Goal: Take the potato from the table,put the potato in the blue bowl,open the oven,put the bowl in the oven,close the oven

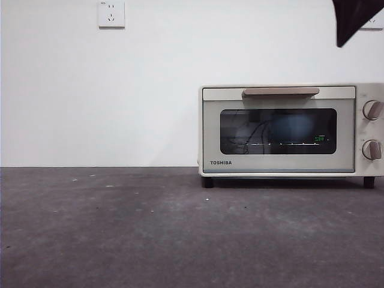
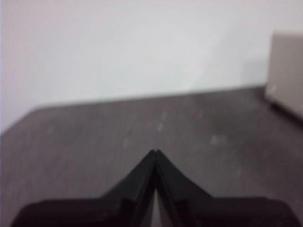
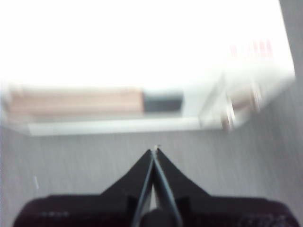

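I see the oven sitting on the table, off at about 3 o'clock in my front view. Its door is shut. The tan handle runs across the top of the door, and two knobs sit one above the other on the side at 3 o'clock. Through the dark glass I can make out something blue inside. It looks like the blue bowl, but the glass is dark and I cannot tell for sure. I cannot see the potato in any view.

A black tip pokes in at about 1 o'clock, high in the front view, above the oven. It is my right gripper.

My left gripper hangs over bare table, and its two jaws are pressed together with nothing between them. A corner of the oven shows at 2 o'clock in that view, well apart from the jaws.

My right gripper has its jaws pressed together too, and it holds nothing. Ahead of it is the oven, very bright and blurry, with the tan handle at about 10 o'clock.

A white wall socket is at 11 o'clock on the wall.
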Tool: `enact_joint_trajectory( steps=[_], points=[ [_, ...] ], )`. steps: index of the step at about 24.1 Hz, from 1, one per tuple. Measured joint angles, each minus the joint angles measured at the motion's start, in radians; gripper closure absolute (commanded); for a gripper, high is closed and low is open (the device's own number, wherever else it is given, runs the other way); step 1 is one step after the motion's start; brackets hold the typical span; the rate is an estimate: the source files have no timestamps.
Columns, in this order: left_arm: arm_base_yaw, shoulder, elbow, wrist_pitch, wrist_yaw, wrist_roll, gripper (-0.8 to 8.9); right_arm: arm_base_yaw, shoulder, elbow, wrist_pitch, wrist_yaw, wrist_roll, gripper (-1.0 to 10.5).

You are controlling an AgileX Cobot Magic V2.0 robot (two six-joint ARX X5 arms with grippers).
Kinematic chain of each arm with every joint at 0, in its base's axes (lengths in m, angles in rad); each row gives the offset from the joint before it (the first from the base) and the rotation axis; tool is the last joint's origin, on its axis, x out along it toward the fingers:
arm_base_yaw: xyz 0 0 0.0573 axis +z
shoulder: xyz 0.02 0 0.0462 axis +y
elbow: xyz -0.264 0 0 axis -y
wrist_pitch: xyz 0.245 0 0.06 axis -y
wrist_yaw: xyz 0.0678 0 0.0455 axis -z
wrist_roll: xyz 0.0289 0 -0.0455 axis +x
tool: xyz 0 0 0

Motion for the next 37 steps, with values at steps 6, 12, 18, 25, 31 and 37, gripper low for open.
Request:
enact_joint_trajectory(
  steps=[6,12,18,25,31,37],
  points=[
    [0.019,0.000,-0.002,-0.115,-0.003,-0.011,8.17,0.000,0.003,0.000,0.151,0.000,0.000,9.5],
    [0.030,0.000,-0.002,-0.144,0.014,-0.017,8.17,0.000,0.003,0.000,0.209,0.000,0.000,9.5],
    [0.030,0.000,-0.002,-0.141,0.042,-0.068,8.17,0.000,0.003,0.000,0.209,0.000,0.000,9.5],
    [0.030,0.010,-0.002,-0.141,0.042,-0.078,8.17,0.000,0.003,0.000,0.209,0.000,0.000,9.5],
    [0.030,0.010,-0.002,-0.138,0.042,-0.078,8.17,-0.002,0.005,0.000,0.220,0.001,0.000,9.5],
    [0.030,0.010,-0.002,-0.136,0.042,-0.078,8.17,-0.011,-0.099,-0.093,0.252,0.051,0.000,9.5]
  ],
)
